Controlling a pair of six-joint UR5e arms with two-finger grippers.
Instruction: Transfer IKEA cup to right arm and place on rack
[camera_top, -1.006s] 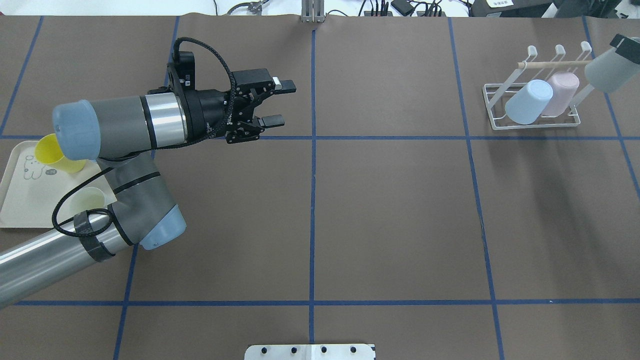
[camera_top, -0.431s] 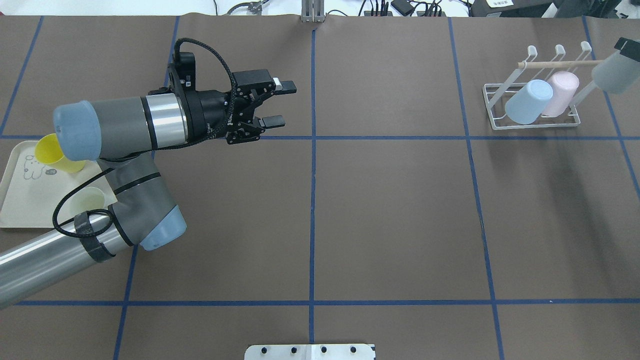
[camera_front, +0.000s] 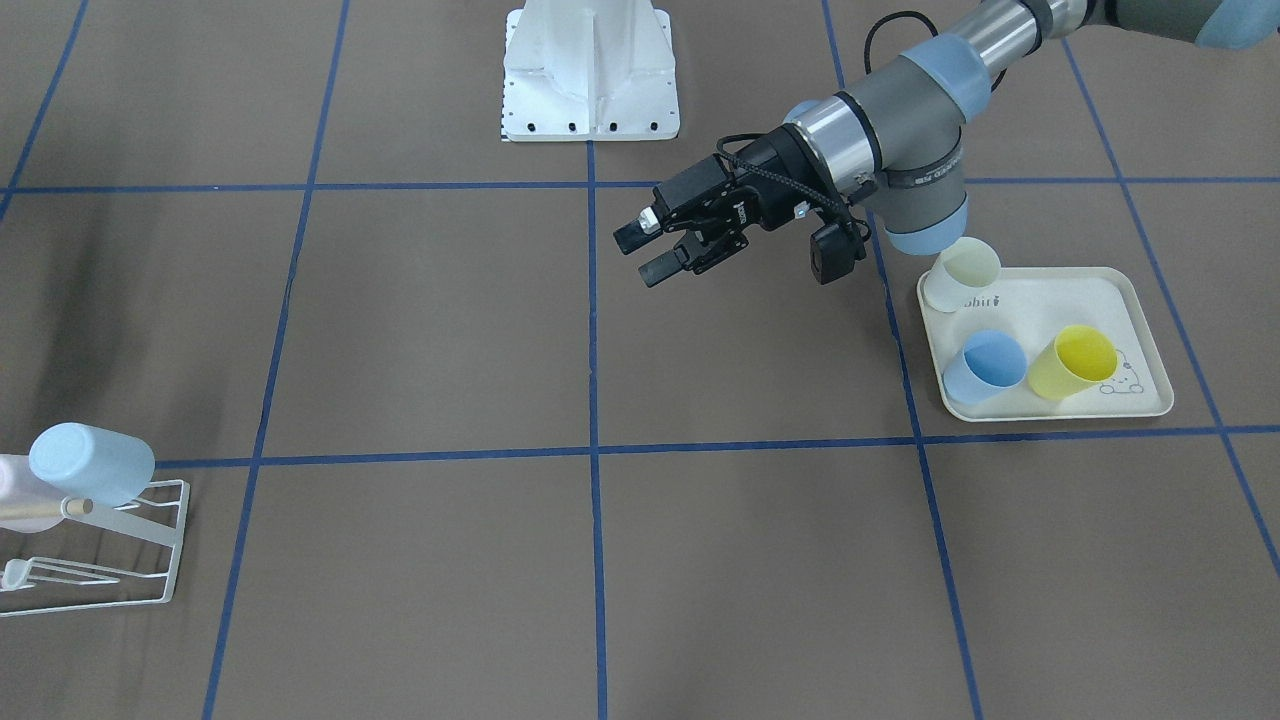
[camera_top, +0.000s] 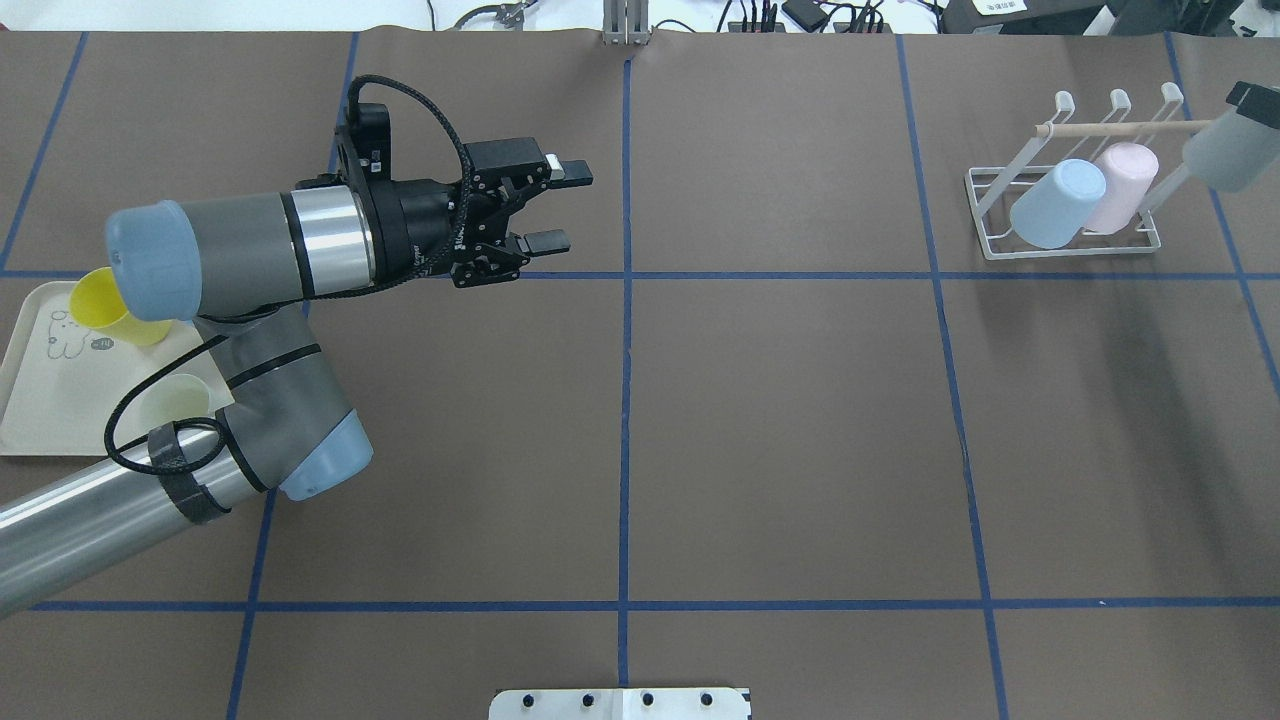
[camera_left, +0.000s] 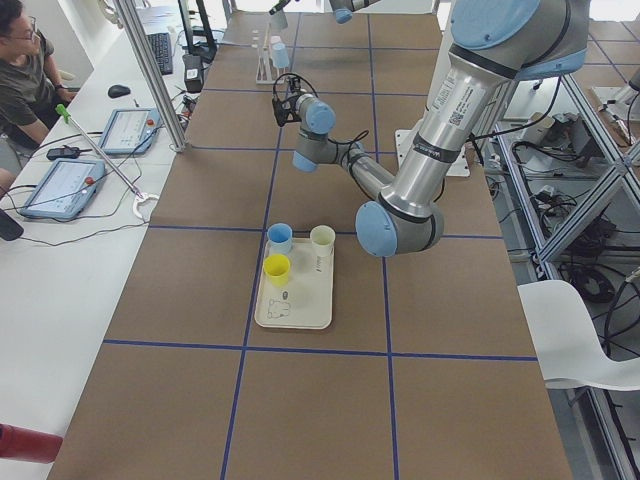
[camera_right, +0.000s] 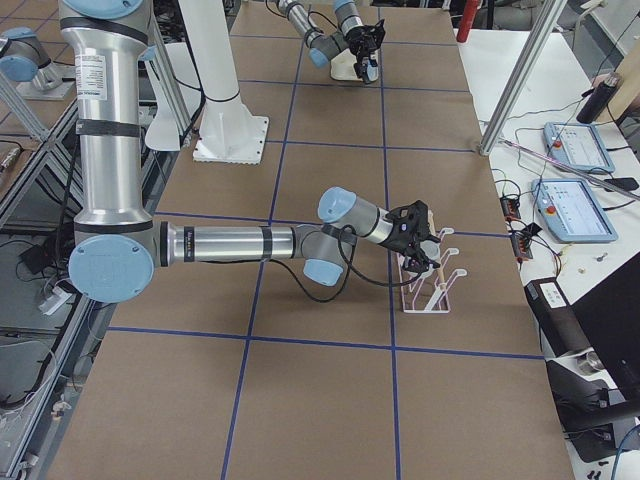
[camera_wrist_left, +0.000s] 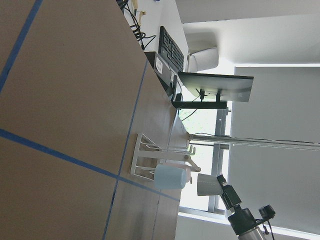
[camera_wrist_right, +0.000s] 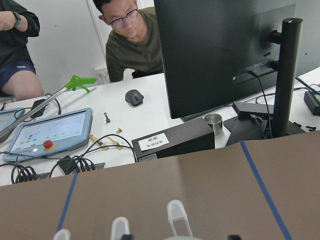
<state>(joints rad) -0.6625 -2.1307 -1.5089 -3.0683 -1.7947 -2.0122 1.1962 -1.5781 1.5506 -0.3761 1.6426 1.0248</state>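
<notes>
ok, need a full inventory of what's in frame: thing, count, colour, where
tray cups: 3, pale blue plastic cup, yellow plastic cup, cream plastic cup; table's left end
cream rabbit-print tray: 1, under those three
rack cups: 2, pale blue tilted cup, pink tilted cup; far right corner
white wire rack with a pale wooden dowel: 1, holds those two
whitish plastic cup: 1, above the rack prongs, held in the right gripper
brown table cover: 1, blue tape grid
side bench: black monitor, grey mouse, teach pendants (2), green-headed grabber, operators (2)
left gripper: 1, black, open, empty, left of the centre line
right gripper: 1, black, at the rack; closed on the whitish cup
</notes>
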